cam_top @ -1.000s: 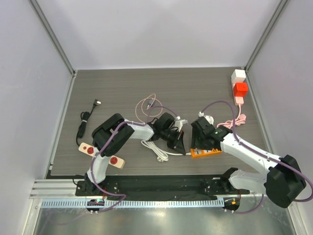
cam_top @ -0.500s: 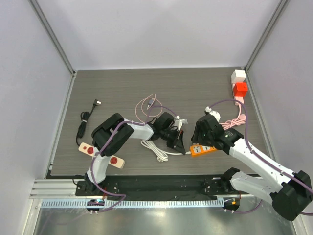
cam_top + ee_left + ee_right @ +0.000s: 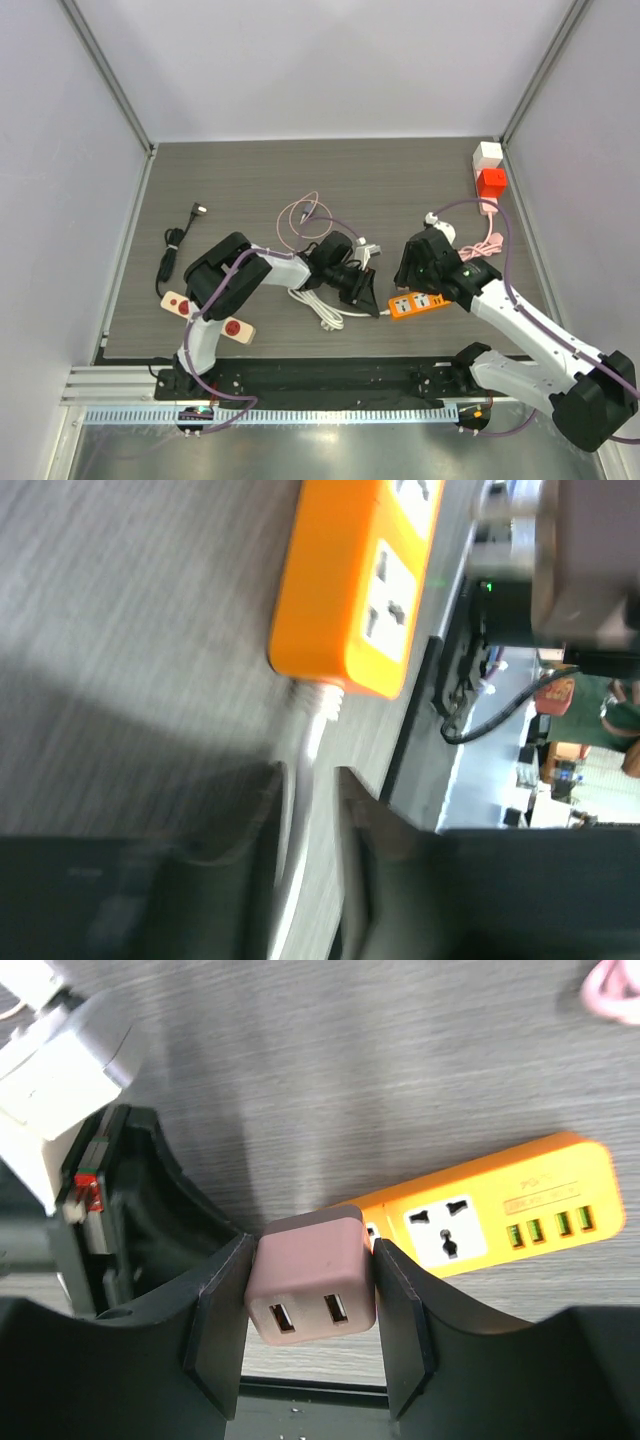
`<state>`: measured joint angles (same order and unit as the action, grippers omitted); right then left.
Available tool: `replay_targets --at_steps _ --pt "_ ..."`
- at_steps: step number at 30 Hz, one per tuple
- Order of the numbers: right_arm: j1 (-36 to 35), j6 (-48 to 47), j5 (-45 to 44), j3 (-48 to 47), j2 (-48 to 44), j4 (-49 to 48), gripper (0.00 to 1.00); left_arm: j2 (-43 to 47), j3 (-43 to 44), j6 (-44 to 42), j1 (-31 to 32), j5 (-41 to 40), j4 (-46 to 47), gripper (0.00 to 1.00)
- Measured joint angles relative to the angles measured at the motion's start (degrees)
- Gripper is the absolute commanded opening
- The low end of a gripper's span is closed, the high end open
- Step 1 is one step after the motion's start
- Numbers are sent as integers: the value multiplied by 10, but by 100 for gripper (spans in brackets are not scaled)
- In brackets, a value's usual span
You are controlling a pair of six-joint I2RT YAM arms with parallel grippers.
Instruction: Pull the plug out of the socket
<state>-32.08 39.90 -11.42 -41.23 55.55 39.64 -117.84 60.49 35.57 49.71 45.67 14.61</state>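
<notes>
Two arms split the work.

Left side: left gripper point(image 3: 366, 295) lies low on the dark wood-grain tabletop point(image 3: 240, 180). Its fingers stand slightly apart and straddle the white power cord point(image 3: 308, 720) just where it leaves the orange plastic power strip point(image 3: 345, 590). No firm pinch shows. Judged purpose: to anchor the strip by its cord end so it does not ride up with the pull.

Right side: right gripper point(image 3: 310, 1262) is pressed onto the dusty-pink cube-shaped plug point(image 3: 308, 1278), one pad on each side face, USB ports toward the wrist camera. The plug sits over the strip's left end. Whether its pins are clear of the socket is hidden by its own body.

Room: the strip lies close to the table's near edge, just beyond the black rail point(image 3: 330, 375), so there is little margin toward the bases. A loose white cable point(image 3: 318, 308) crowds the left and a pink cable point(image 3: 480, 248) the right. Straight up is open, and judged the cleanest way out.
</notes>
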Motion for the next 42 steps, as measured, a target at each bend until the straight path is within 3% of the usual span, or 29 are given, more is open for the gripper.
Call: replay_targets --at_steps 8,14,19,24,28,34,42 --pt "10 -29 -27 -81 49 7 1 95 -8 -30 0 -20 -38 56" --pt "46 -54 -35 -129 60 4 1 189 24 -62 -16 -48 -92 57" --pt "59 -64 -29 -136 88 -51 1 275 25 -65 -97 -61 -107 56" --pt "47 -67 -25 -116 139 -174 1 336 16 -51 -208 -100 -73 57" --pt "24 -66 -31 -97 207 -279 1 390 -71 -39 -253 -148 23 60" --pt "-30 -82 -78 -100 372 -439 1 434 -223 -65 -250 -218 82 61" --pt "-54 -101 -129 -182 511 -527 8 459 -271 -106 -254 -321 112 65"
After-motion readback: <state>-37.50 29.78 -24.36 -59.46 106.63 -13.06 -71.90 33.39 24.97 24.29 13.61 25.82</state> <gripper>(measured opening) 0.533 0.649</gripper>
